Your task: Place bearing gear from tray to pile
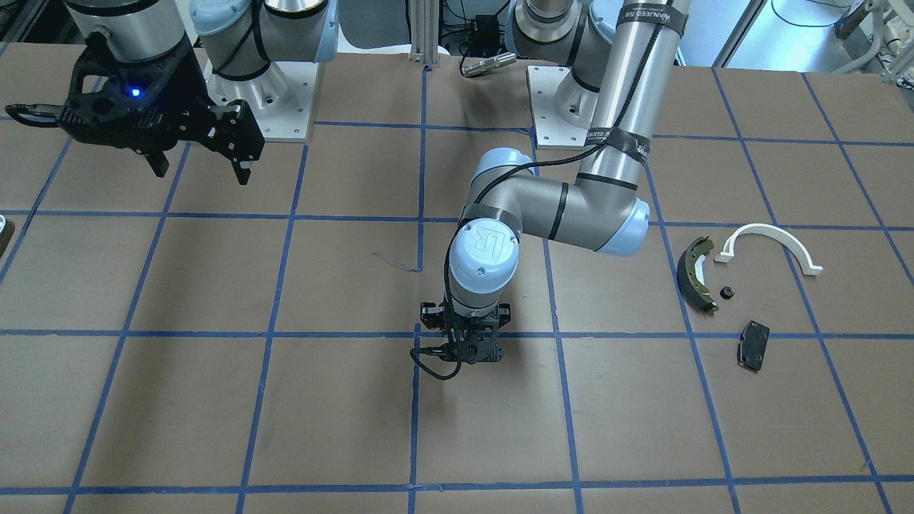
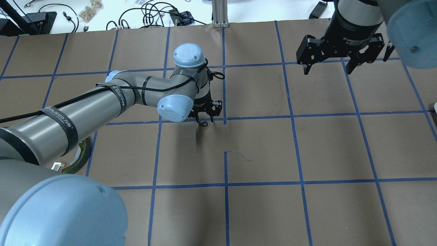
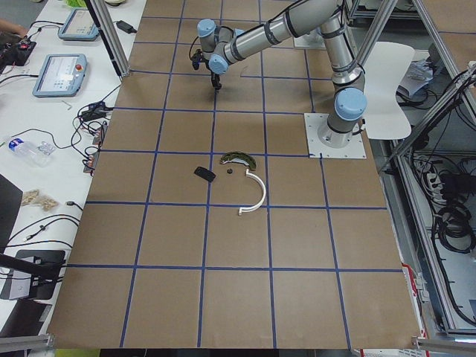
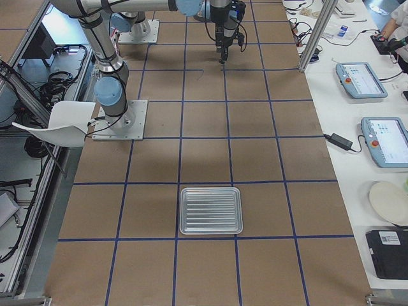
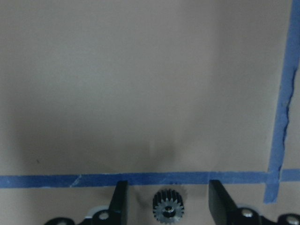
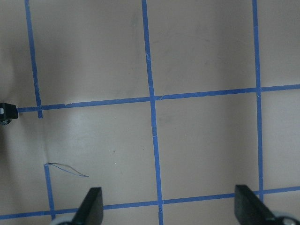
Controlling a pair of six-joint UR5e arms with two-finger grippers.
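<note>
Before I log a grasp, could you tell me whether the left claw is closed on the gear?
Open: the gear sits between the fingers of the left claw, touching neither.

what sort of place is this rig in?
Likely a robotics lab work cell: left arm and right arm mounted on a paper-covered table marked with a blue tape grid, and teach pendants on the side bench.

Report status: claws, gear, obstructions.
Left claw open around bearing gear, not touching. Right claw open, raised. Gear lies apart from pile. Nothing seen between them.
</note>
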